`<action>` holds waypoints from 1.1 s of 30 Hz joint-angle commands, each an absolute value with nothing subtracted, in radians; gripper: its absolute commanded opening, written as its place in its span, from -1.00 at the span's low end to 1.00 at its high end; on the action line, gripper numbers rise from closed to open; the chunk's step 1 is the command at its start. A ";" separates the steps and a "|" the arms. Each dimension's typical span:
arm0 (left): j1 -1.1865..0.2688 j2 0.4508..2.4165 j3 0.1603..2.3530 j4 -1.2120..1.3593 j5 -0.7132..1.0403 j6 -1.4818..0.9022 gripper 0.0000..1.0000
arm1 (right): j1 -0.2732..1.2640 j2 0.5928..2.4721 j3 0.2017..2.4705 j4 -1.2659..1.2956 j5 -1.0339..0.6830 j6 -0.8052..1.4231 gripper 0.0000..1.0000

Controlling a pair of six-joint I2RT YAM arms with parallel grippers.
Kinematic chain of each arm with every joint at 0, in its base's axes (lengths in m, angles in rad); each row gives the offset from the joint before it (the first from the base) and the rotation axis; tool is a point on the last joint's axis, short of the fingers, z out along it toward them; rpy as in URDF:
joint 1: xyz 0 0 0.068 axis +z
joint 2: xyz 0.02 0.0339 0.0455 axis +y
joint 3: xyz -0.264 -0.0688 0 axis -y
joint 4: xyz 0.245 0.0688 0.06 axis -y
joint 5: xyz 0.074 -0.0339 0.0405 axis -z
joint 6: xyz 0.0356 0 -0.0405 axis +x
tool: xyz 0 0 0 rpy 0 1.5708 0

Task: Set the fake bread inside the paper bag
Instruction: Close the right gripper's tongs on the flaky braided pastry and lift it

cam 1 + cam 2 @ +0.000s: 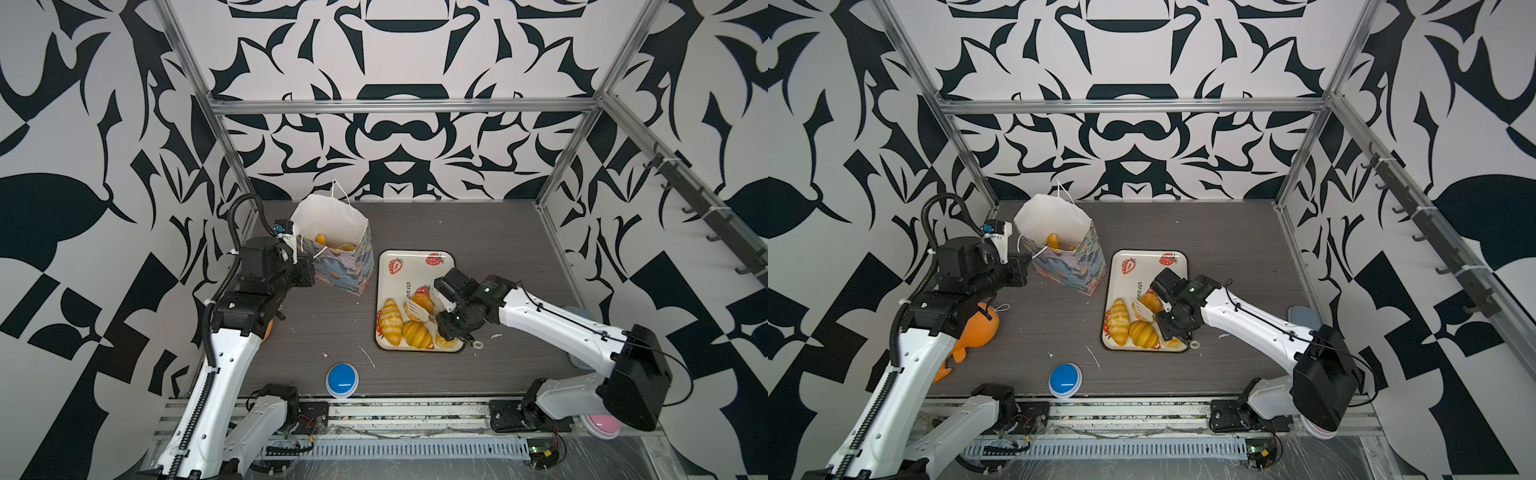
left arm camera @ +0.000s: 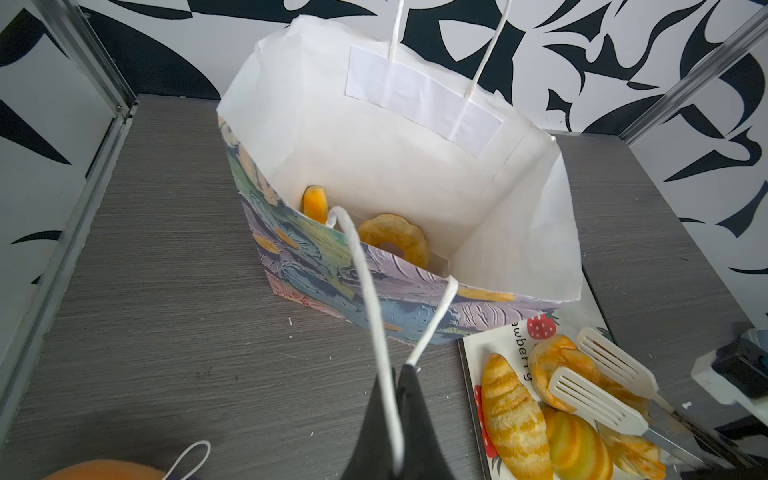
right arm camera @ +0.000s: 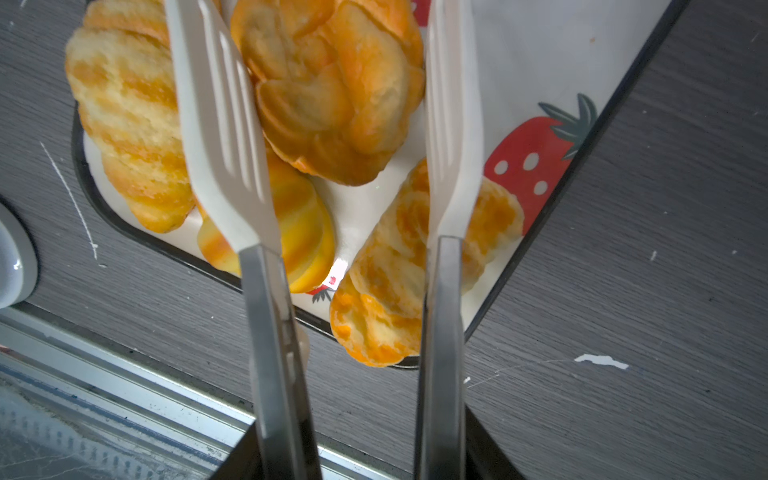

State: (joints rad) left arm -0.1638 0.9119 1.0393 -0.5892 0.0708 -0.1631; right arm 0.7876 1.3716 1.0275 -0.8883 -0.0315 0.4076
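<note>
Grey wood-grain tabletop [image 1: 478, 232], black-and-white patterned walls.

Near, 5 o'clock: strawberry tray [image 1: 415, 262], legible "straw" and, in the left wrist view, "awberry". Four pastries remain; right gripper [image 3: 332, 104] holds slotted tongs spread around the plaited pastry [image 3: 332, 83], not yet squeezing. Risk: the glossy piece slips or nudges neighbouring croissants.

Far, 11 o'clock: paper bag [image 1: 345, 266], doughnut [image 2: 395, 241] inside; left gripper [image 2: 395, 399] pinches its cord handle [image 2: 370, 291]. Risk: overpulling tips the bag.

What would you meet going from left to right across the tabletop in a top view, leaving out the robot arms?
Orange soft toy → paper bag → strawberry-print tray holding the fake bread.
</note>
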 commanded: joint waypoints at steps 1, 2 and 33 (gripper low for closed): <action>-0.167 0.913 1.034 -0.616 0.073 -0.158 -0.91 | 0.794 1.356 1.069 -0.891 -0.010 0.395 0.01; -0.167 0.913 1.034 -0.614 0.072 -0.159 -0.91 | 0.793 1.353 1.070 -0.893 -0.011 0.395 -0.02; -0.166 0.910 1.033 -0.614 0.074 -0.159 -0.91 | 0.792 1.278 1.239 -0.919 0.054 0.387 -0.13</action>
